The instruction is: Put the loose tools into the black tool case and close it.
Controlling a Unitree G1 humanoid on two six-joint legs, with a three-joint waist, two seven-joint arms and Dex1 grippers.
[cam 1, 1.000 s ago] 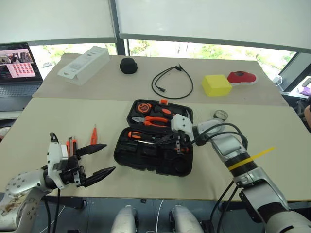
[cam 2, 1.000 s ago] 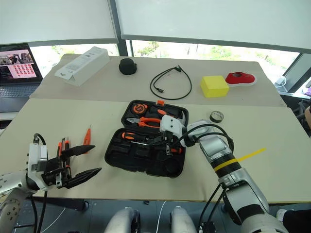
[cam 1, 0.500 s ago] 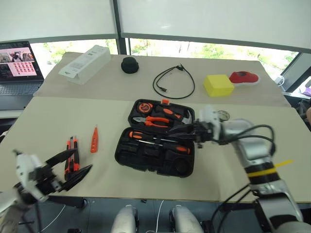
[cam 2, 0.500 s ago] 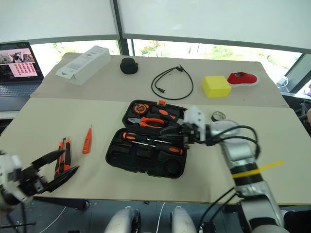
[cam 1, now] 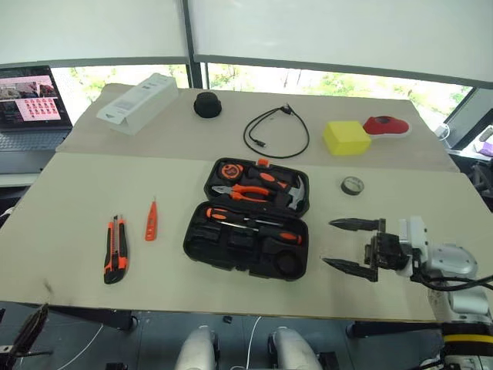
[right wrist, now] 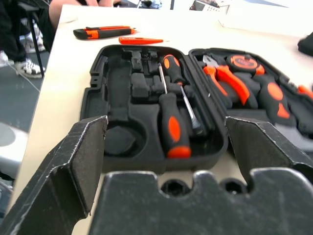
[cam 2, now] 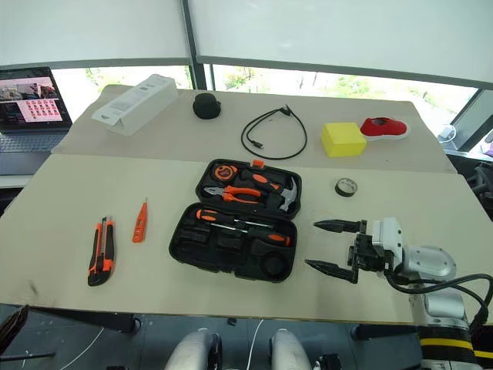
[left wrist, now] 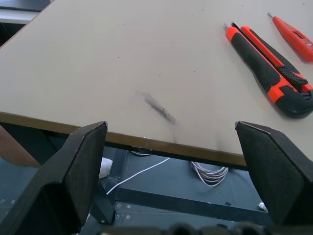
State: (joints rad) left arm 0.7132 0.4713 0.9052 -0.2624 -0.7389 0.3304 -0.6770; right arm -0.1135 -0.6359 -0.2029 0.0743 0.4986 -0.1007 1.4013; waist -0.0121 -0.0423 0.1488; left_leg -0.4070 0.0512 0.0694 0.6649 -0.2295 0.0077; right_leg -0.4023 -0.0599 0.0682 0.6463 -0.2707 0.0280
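- Head views: the black tool case (cam 1: pixel 248 220) lies open in the middle of the near table (cam 1: pixel 69 200), its lid half on the far side and the hinge running left to right. Bare tabletop lies all around it, widest on the right.
- Two screwdrivers (cam 1: pixel 250 225) lie in the near half of the case, long axes left to right.
- The utility knife (cam 1: pixel 114 248) lies well left of the case, near the front edge, long axis near to far. The tester pen (cam 1: pixel 151 220) lies between knife and case, tip pointing far.
- The tape roll (cam 1: pixel 352 185) sits flat to the right of the case.
- The right gripper (cam 1: pixel 353 246) hovers just right of the case, jaws wide apart and empty, pointing left at it.
- Left wrist view: the left gripper (left wrist: pixel 171 147) is spread wide with nothing between its fingers, below the table's front edge; the knife and pen lie beyond, on the tabletop.
- Right wrist view: the open case lies ahead of the parted jaws, apart from them.
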